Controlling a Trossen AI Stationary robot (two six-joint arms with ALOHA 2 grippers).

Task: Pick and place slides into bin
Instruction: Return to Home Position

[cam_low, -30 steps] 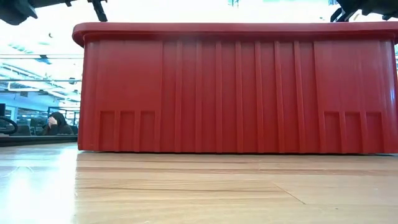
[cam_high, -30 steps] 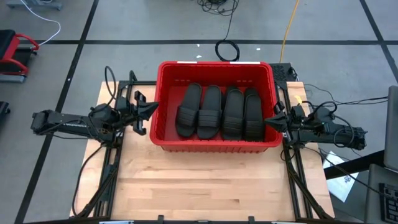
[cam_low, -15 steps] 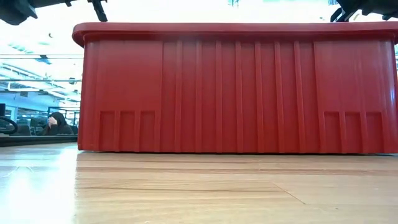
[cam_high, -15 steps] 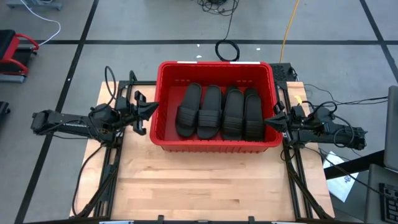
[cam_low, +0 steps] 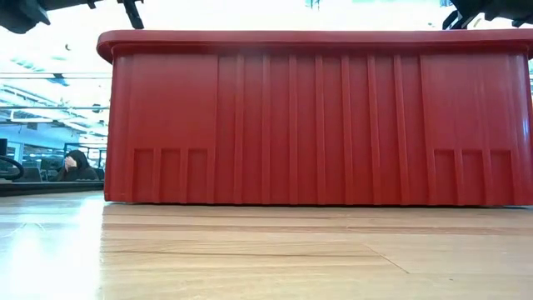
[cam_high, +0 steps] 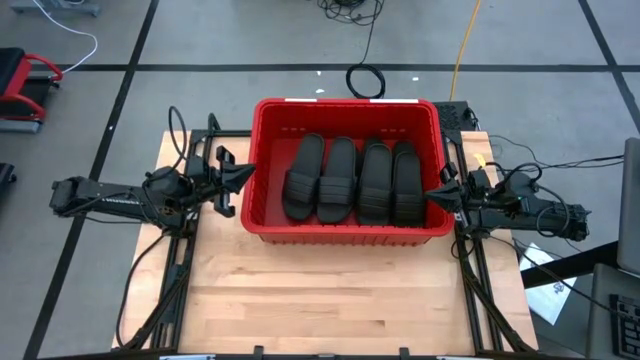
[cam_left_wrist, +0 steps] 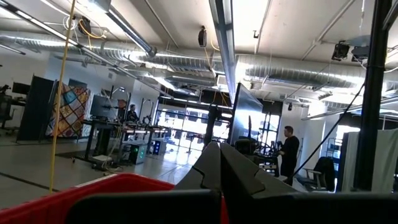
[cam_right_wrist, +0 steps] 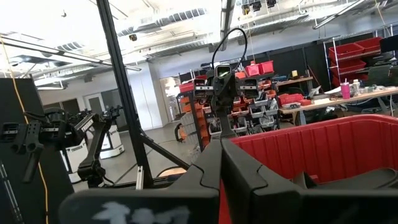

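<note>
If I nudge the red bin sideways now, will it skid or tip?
Probably skids rather than tips: the bin sits wide and flat on the smooth wooden table. The slides lying flat inside likely add little weight. Its ribbed walls should stay stiff.

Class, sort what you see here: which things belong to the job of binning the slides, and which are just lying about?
Job: slides in the red bin; left pincer and right pincer, both shut, beside it.
Lying about: coiled black cable and yellow cable, behind the bin.
</note>
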